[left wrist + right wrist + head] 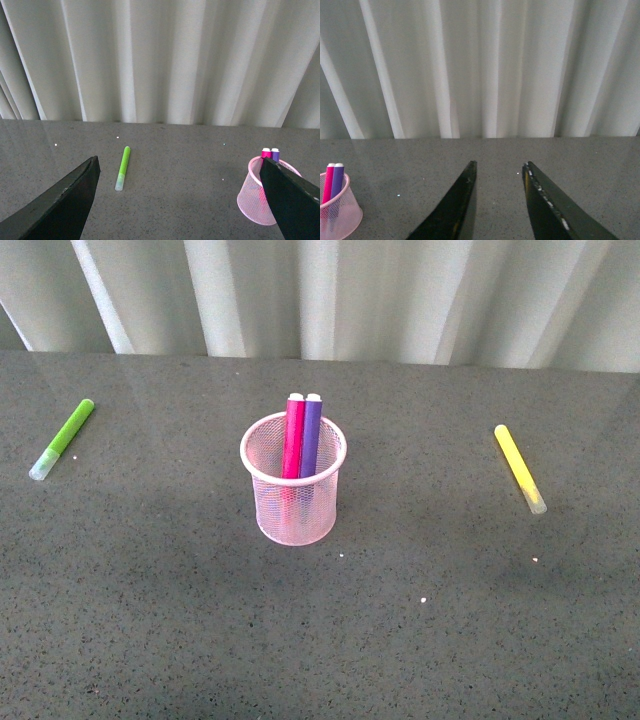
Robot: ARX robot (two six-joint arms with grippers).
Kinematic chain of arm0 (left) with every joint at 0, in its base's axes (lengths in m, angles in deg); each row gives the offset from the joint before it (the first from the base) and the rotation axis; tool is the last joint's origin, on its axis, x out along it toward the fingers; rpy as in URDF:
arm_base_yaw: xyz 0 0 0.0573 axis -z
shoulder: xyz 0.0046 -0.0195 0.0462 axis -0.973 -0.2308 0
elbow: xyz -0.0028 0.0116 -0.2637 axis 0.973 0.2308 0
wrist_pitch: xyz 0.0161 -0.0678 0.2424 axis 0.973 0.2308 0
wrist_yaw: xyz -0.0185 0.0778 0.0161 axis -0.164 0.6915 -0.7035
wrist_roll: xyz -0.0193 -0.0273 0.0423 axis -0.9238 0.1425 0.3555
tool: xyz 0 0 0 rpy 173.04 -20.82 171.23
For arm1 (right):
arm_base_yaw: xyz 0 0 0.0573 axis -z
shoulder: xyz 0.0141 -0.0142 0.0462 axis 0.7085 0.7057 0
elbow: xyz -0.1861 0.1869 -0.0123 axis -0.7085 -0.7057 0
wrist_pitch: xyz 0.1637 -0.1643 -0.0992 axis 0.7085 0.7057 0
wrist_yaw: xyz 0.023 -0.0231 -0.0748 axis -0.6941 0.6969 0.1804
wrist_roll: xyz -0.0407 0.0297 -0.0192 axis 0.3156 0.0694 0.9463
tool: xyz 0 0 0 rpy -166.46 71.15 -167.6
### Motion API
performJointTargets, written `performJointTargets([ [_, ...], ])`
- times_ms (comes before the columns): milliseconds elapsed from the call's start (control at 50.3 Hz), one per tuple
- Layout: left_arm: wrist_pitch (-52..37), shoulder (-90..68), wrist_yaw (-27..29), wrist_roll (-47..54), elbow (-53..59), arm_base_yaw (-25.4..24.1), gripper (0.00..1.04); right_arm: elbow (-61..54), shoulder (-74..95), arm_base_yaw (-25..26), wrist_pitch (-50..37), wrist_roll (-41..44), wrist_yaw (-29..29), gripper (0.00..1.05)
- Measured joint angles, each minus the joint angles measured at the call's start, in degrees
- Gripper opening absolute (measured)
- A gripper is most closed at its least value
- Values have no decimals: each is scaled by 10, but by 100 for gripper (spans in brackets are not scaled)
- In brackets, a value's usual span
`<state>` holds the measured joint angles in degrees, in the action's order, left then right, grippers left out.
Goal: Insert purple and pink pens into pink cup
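The pink cup (293,495) stands upright in the middle of the grey table. The pink pen (294,435) and the purple pen (311,435) stand side by side inside it, white ends up, leaning on the far rim. Neither arm shows in the front view. In the left wrist view my left gripper (178,165) is open and empty, with the cup (260,197) and both pens partly behind one finger. In the right wrist view my right gripper (500,164) is open and empty above bare table, and the cup (339,210) with both pens sits at the frame's edge.
A lime-green marker (62,439) lies on the table at the far left and also shows in the left wrist view (122,168). A yellow marker (520,468) lies at the right. A pale pleated curtain (320,295) hangs along the table's back edge.
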<state>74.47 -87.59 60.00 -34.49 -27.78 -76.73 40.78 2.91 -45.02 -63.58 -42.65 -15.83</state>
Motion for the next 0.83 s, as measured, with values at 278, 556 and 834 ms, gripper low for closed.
performJointTargets([
  [278, 0, 0, 0, 0, 0, 0, 98, 0, 0, 0, 0, 0, 0, 72],
  [556, 0, 0, 0, 0, 0, 0, 98, 0, 0, 0, 0, 0, 0, 98],
  [834, 0, 0, 0, 0, 0, 0, 98, 0, 0, 0, 0, 0, 0, 98],
])
